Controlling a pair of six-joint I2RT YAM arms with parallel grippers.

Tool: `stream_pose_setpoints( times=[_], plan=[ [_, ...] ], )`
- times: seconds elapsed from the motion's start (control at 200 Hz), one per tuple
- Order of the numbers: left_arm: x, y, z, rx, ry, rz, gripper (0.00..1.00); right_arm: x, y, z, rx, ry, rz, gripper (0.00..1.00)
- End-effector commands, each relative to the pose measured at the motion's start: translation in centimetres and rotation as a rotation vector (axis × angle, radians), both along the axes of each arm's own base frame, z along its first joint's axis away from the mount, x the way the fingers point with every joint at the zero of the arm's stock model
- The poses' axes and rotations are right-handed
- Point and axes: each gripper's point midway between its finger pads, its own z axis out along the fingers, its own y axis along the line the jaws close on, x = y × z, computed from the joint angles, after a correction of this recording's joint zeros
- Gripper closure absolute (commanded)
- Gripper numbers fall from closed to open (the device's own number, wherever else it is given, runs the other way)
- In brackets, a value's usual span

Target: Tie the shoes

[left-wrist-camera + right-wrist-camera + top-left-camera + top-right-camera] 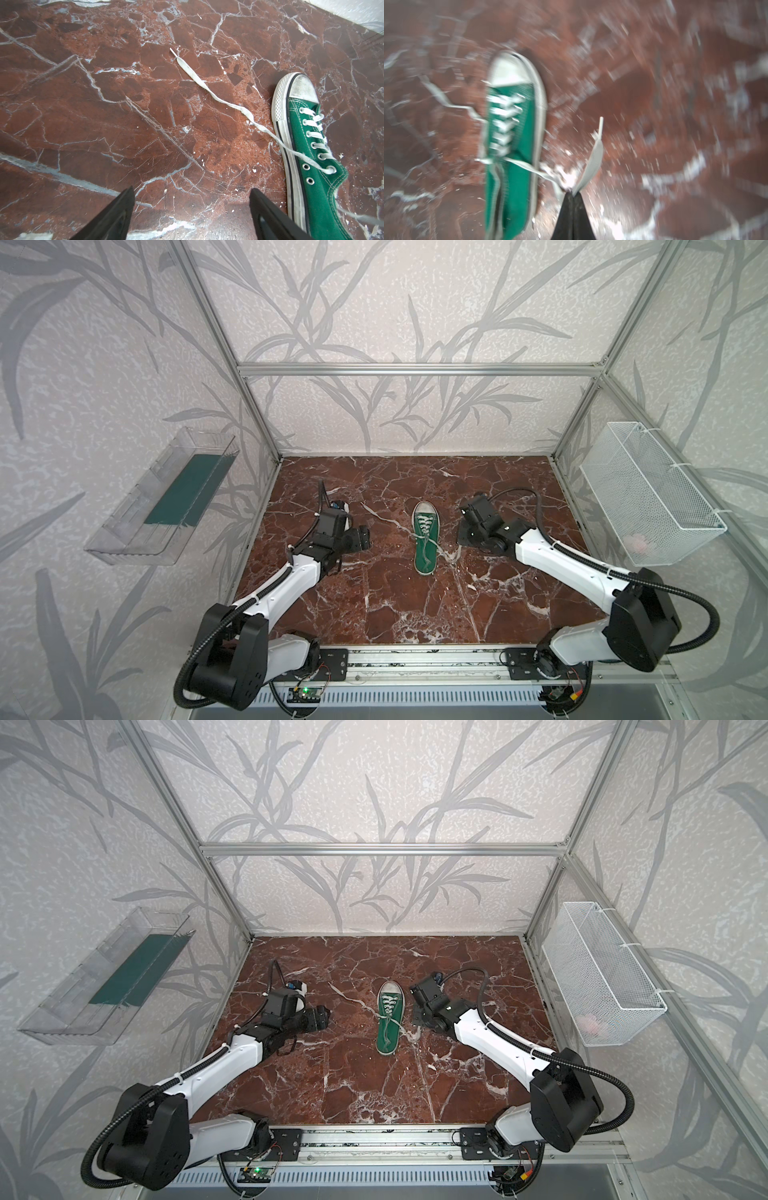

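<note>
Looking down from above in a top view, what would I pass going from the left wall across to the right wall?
A clear plastic tray → left gripper → loose white lace → green sneaker → right gripper, pinching the other lace → white wire basket.

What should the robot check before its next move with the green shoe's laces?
1. Right pincer shut on the right lace: ok, the lace end sticks out past its closed tips.
2. Left pincer open and empty: ok.
3. Left lace free to grab: ok, it lies flat on the table, untouched.
4. Sneaker standing on its sole: ok.
5. Bow tied: not ok, none shows.
6. Right wrist view sharp: not ok, it is blurred.
</note>
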Motion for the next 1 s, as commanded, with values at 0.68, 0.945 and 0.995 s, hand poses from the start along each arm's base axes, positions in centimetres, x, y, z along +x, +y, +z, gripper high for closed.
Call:
stream_pose_setpoints(
  times=[0.68,0.945,0.995],
  plan=[
    [-1.9,0.9,-0.3,0.004,0.04,0.06,0.13,10.6,21.3,-0.9,0.361,0.069,0.621,1.0],
    [-1.5,0.7,-0.7,0.003,0.047,0.055,0.14,11.7,22.3,-4.3,0.337,0.121,0.618,1.0],
    [-1.4,0.5,-0.8,-0.002,0.05,0.052,0.14,11.8,22.5,-4.8,0.327,0.128,0.625,1.0]
  ],
)
